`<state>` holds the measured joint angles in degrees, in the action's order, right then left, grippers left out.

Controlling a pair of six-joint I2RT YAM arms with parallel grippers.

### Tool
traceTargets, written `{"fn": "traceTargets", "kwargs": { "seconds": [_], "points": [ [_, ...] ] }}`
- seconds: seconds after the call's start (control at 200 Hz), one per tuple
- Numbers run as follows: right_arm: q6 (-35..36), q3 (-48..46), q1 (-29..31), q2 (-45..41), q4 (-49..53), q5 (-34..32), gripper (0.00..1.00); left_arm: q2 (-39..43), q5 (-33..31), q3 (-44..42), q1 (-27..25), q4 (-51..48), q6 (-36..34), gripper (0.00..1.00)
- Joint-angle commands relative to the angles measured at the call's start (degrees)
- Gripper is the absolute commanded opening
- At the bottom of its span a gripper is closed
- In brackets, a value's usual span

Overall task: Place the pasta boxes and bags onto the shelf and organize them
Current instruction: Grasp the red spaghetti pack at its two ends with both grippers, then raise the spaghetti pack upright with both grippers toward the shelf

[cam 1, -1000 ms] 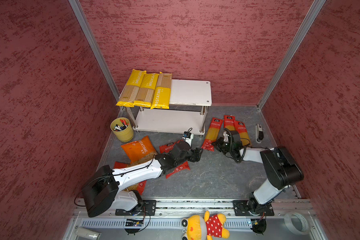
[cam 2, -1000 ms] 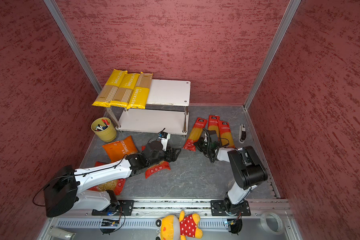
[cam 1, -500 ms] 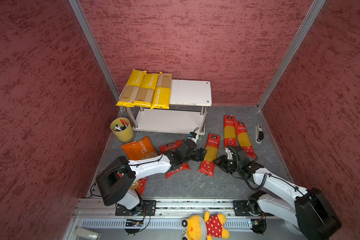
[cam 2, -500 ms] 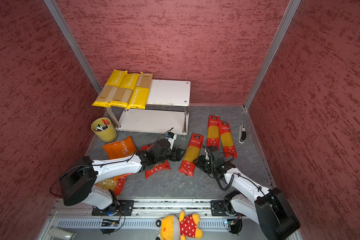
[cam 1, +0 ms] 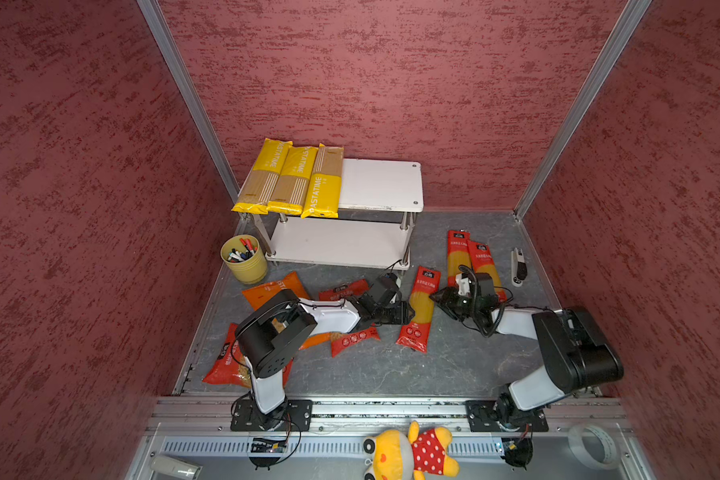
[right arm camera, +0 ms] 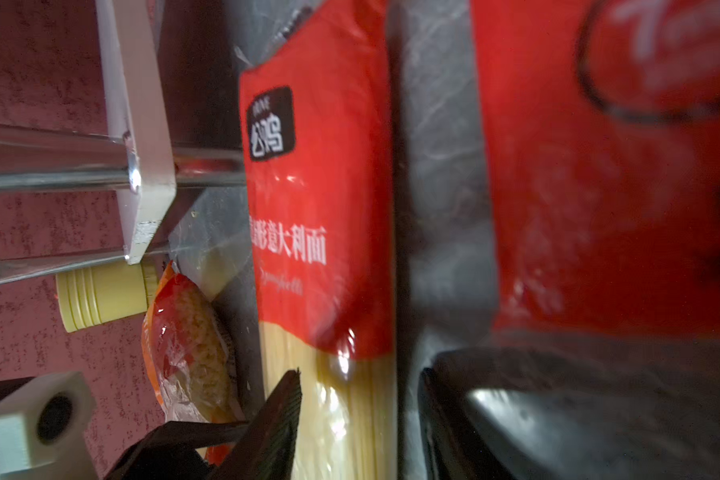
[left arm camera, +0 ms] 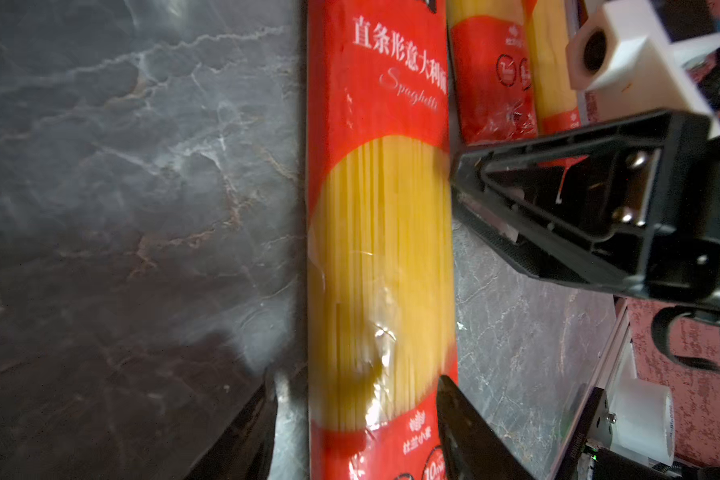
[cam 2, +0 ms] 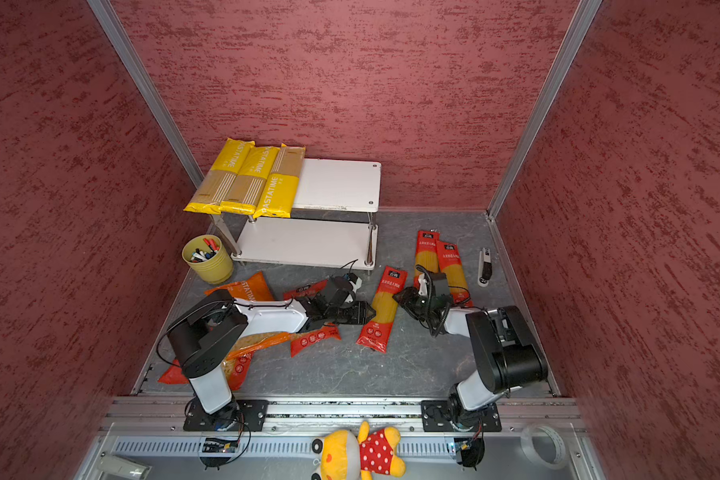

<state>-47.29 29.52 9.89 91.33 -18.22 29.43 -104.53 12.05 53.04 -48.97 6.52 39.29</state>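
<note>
Red spaghetti pack (cam 1: 420, 309) slid frontward; shelf (cam 1: 381, 183) holds three yellow packs (cam 1: 294, 178).

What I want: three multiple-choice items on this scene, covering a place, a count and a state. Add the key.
1. The yellow spaghetti packs lie: A. on the top board of the shelf B. on its lower board C. against the wall
2. Count of long red spaghetti packs on the floor: A. one B. three C. five
3. The left hand is: A. open astride the middle red pack B. shut on nothing C. clamped on a yellow pack
Key: A, they lie side by side up there; B, two together at right, one mid-floor; A, a finger shows either side of the pack.
</note>
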Motion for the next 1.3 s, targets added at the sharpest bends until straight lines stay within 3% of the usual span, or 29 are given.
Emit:
{"fn": "traceTargets", "kwargs": {
  "seconds": [0.0,0.185,0.406,0.546,0.696,0.832,1.032,1.182,1.293],
  "points": [
    [0.3,-0.1,-0.1,4.5,-5.1,0.1,0.49,-2.8,1.6,2.2,0.0,2.0,1.6,0.61],
    [0.0,-0.5,1.9,9.0,-12.2,2.3,0.46,-6.9,5.7,3.9,1.2,4.6,3.3,0.45],
    [0.0,-5.6,2.4,6.0,-25.3,3.8,0.17,-5.5,7.8,2.5,1.8,7.8,2.6,0.38],
    [-0.5,-8.5,2.5,3.0,-33.5,4.1,0.1,-3.2,9.5,0.0,1.8,11.5,2.1,0.39],
    [1.2,-11.0,2.4,-2.5,-37.5,2.5,0.04,0.6,10.3,-1.8,1.8,12.9,-0.4,0.44],
    [5.2,-13.5,2.5,-11.5,-39.6,-0.1,0.0,5.7,10.7,-3.4,1.5,12.8,-4.5,0.54],
    [14.3,-10.3,2.4,-27.6,-28.6,-2.7,0.0,15.2,11.1,-7.8,1.0,13.5,-14.4,0.7],
    [20.2,-7.4,2.4,-38.3,-22.7,-5.0,0.0,24.4,10.6,-13.0,1.0,18.7,-21.4,0.75],
    [21.9,-4.3,2.4,-43.2,-20.7,-5.1,0.0,27.8,13.7,-10.8,2.4,16.1,-22.9,0.75]
  ]
}}
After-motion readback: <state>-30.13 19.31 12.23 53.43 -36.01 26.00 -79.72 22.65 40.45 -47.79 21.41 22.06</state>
